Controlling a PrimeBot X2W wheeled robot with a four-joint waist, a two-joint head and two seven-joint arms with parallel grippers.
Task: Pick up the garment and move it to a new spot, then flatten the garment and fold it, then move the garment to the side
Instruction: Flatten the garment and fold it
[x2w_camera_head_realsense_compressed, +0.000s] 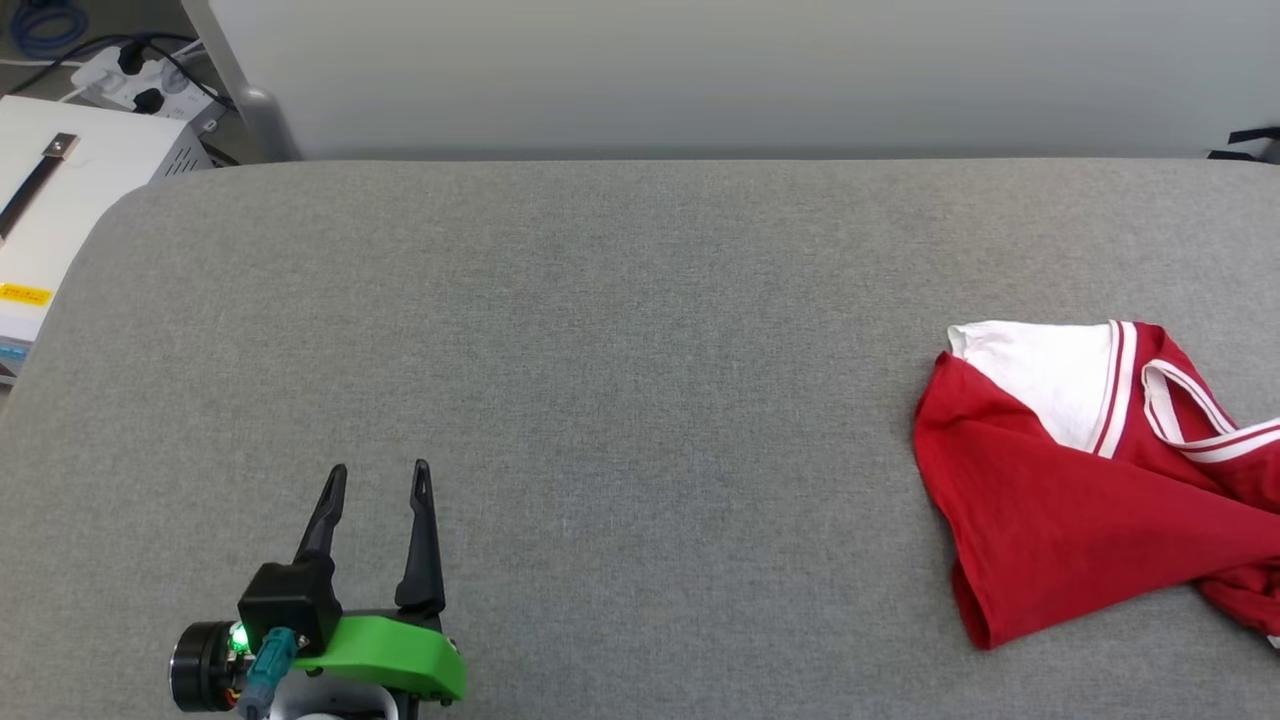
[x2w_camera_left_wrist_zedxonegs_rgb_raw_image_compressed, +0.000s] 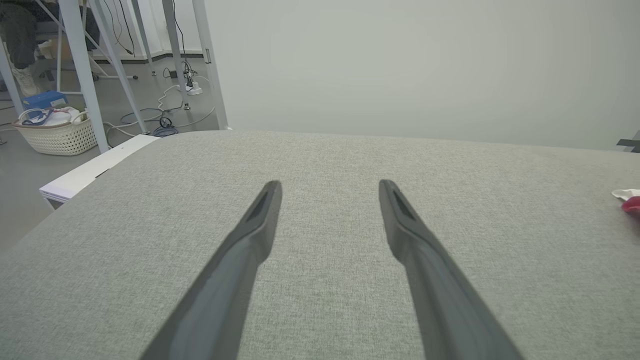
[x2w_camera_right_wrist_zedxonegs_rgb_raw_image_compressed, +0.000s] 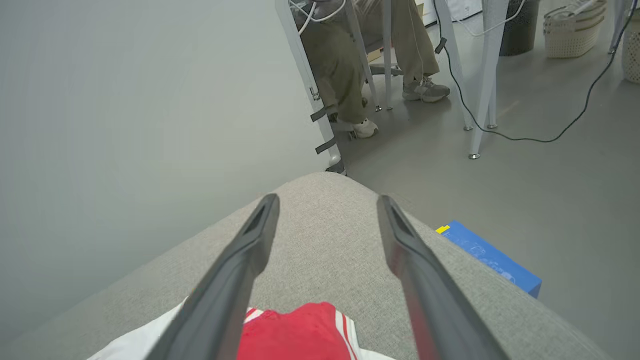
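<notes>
You see the left gripper (x2w_camera_head_realsense_compressed: 379, 468) over the near left part of the grey padded table (x2w_camera_head_realsense_compressed: 620, 330). Its two dark fingers stand wide apart, with nothing between them and nothing touching them. They point toward the far edge of the table, and the left wrist view shows the left gripper (x2w_camera_left_wrist_zedxonegs_rgb_raw_image_compressed: 330, 185) reaching out low over bare grey cloth. The green wrist part sits at the near edge.

The right gripper (x2w_camera_right_wrist_zedxonegs_rgb_raw_image_compressed: 327, 198) is also spread wide. Its fingers hold nothing and point outward over a rounded corner of the table, toward the floor beyond. There a seated person's legs (x2w_camera_right_wrist_zedxonegs_rgb_raw_image_compressed: 350, 65) and a blue box (x2w_camera_right_wrist_zedxonegs_rgb_raw_image_compressed: 490, 257) are visible.

The garment (x2w_camera_head_realsense_compressed: 1080, 500) lies on the table at the right edge, well apart from the left gripper. It is bunched and folded over itself, not flat. A white sleeve lies on top on the far side, with its corner pointing far-left. The striped neck trim lies to the right of the sleeve, and a broad red fold runs down to the near-left. The right part is cut off by the picture border, so you cannot tell its long axis. In the right wrist view the garment (x2w_camera_right_wrist_zedxonegs_rgb_raw_image_compressed: 290, 330) lies under the spread fingers, near their base.
</notes>
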